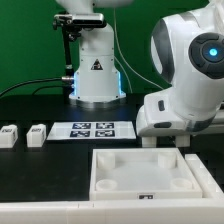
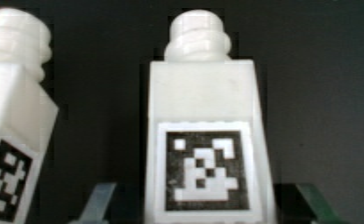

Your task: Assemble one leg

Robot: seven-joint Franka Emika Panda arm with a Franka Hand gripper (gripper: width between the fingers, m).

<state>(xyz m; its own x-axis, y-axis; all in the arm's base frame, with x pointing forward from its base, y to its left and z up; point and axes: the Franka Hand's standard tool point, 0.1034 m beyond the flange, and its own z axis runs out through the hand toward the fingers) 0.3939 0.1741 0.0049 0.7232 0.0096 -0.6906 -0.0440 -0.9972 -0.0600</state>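
Observation:
In the wrist view a white leg [image 2: 205,110] stands upright with its rounded peg on top and a black-and-white tag on the face toward me. My gripper [image 2: 205,203] is closed on the leg, with one finger on each side of the leg's lower part. A second leg [image 2: 15,105] stands close beside it, tilted slightly. In the exterior view my gripper [image 1: 167,141] is low over the table behind the large panel, and the arm hides the leg it straddles. Two more legs [image 1: 9,135] [image 1: 37,134] stand at the exterior view's left.
The large white square panel [image 1: 140,172] with corner recesses lies at the front of the table. The marker board [image 1: 92,130] lies flat in the middle, in front of the robot base [image 1: 95,75]. The table is black with a green backdrop behind.

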